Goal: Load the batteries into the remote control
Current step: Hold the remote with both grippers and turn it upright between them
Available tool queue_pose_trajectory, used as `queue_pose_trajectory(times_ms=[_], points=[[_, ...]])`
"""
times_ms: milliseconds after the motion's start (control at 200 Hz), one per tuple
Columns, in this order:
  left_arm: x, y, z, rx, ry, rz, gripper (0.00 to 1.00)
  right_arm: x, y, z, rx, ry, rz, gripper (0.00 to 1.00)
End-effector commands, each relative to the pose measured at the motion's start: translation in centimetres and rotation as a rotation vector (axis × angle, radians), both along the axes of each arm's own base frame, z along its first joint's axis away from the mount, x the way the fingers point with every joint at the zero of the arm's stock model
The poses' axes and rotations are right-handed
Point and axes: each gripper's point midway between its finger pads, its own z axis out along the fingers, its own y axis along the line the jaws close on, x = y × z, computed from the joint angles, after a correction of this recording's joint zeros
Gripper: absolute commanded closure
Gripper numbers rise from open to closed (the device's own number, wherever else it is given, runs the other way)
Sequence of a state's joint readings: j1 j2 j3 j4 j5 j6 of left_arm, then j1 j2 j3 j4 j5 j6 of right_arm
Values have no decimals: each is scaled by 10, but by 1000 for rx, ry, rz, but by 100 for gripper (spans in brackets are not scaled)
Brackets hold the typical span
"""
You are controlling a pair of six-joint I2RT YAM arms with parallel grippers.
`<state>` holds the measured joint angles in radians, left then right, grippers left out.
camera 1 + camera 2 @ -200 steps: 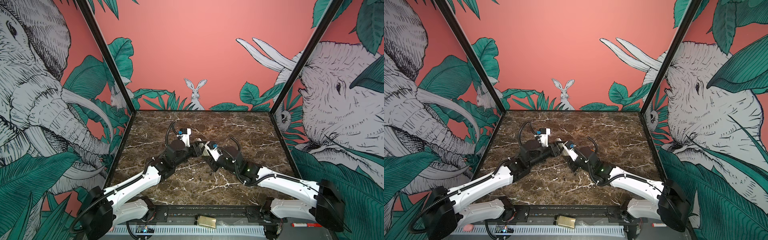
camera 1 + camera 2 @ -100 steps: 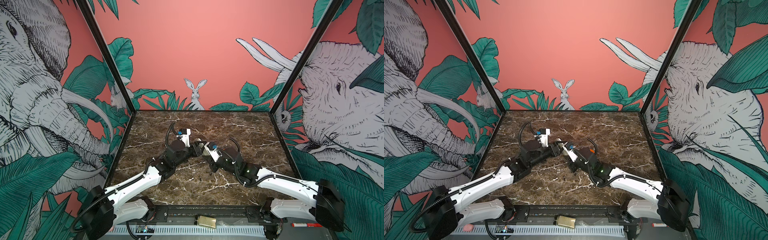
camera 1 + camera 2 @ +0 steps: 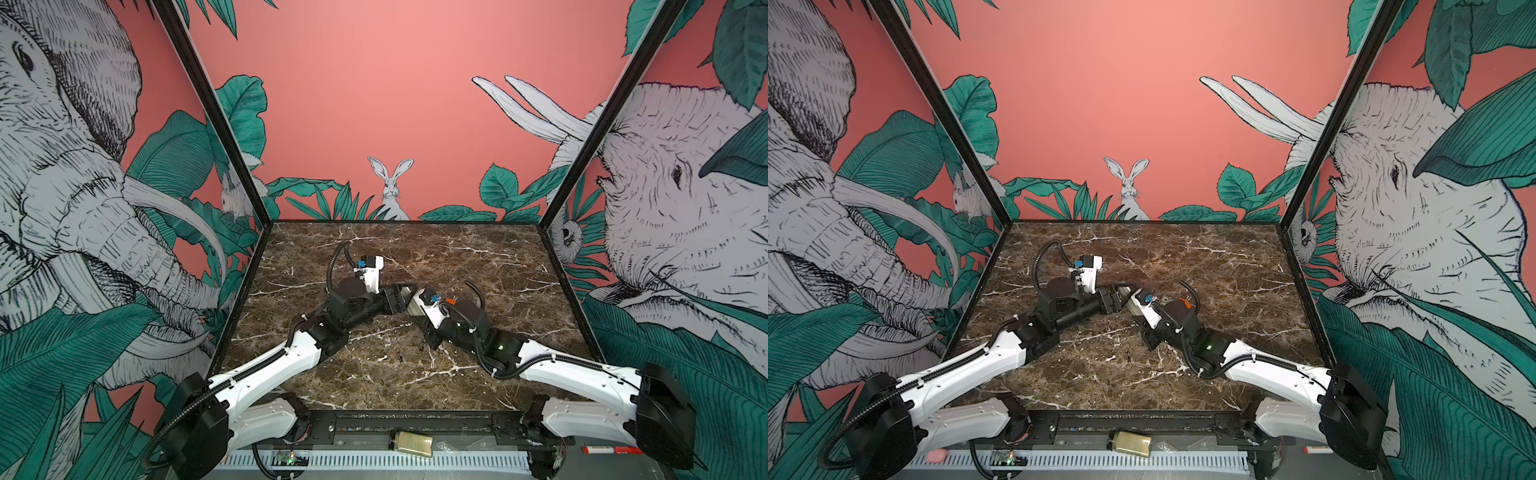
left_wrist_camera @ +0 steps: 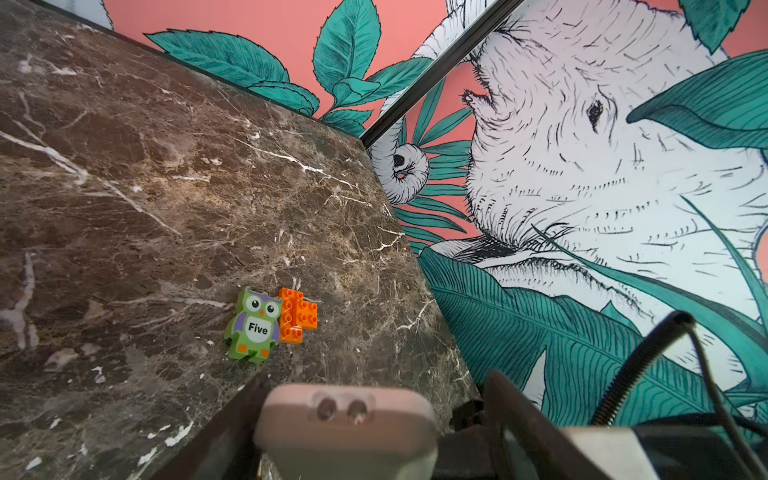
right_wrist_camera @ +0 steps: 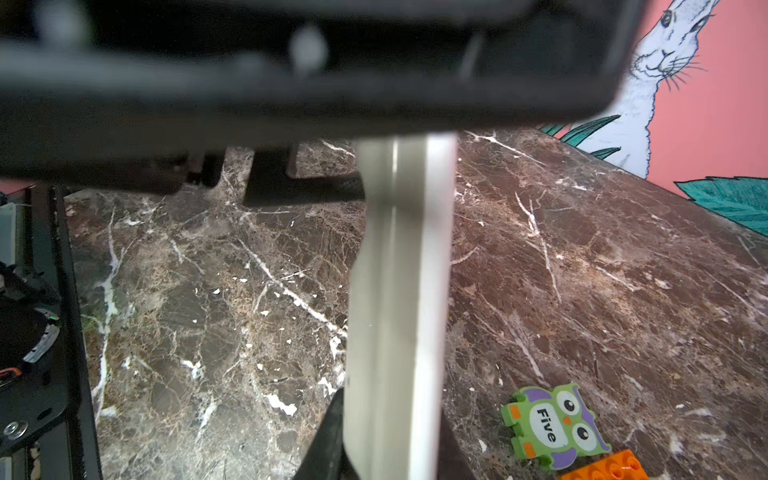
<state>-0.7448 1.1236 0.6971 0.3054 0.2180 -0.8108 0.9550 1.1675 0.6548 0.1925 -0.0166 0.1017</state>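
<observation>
Right tool [image 5: 388, 453] clamped on remote [image 5: 399, 270] at one end, dark fingers [image 5: 326, 436] against its sides. Left tool [image 4: 365, 424] spread wide, straddling remote's other end; gap shows beside one finger [image 4: 513, 415], no grip there. Remote off counter [image 5: 187, 311], bridging both tools above counter's middle. Possible battery [image 3: 400, 356]: tiny dark sliver on counter near right arm, too small to be sure. Owl block [image 4: 251, 326] touches orange brick [image 4: 297, 316], beyond tools.

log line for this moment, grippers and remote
right gripper: shut on remote control | left gripper: open around its other end | owl block: on marble table beside orange brick
</observation>
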Motion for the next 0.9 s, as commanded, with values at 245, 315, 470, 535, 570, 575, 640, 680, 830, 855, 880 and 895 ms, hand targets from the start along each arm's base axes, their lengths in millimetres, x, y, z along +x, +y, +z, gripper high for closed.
queue_pose_trajectory(times_ms=[245, 315, 470, 535, 570, 575, 640, 680, 830, 855, 880, 895], points=[[-22, 26, 48, -9, -194, -122, 22, -24, 10, 47, 203, 30, 113, 100], [-36, 24, 66, -16, -268, -189, 22, -25, 8, 55, 250, 53, 111, 100], [-59, 23, 90, -22, -386, -287, 21, -31, 6, 81, 382, 87, 162, 100], [-67, 22, 96, -38, -414, -326, 21, -36, 4, 95, 439, 86, 187, 100], [-72, 21, 99, -54, -429, -347, 21, -38, 3, 100, 458, 86, 202, 100], [-72, 21, 99, -56, -430, -351, 21, -39, 3, 101, 462, 86, 205, 100], [-80, 20, 104, -86, -452, -388, 20, -47, 5, 110, 492, 82, 261, 100], [-85, 20, 108, -103, -467, -409, 20, -53, 8, 115, 510, 83, 301, 100], [-96, 24, 119, -118, -516, -428, 20, -69, 17, 130, 590, 113, 429, 100], [-97, 25, 120, -115, -521, -428, 20, -71, 18, 132, 600, 118, 444, 100], [-98, 25, 120, -113, -524, -429, 20, -72, 19, 135, 611, 119, 456, 100], [-98, 26, 121, -114, -526, -430, 20, -73, 20, 136, 616, 119, 463, 100]])
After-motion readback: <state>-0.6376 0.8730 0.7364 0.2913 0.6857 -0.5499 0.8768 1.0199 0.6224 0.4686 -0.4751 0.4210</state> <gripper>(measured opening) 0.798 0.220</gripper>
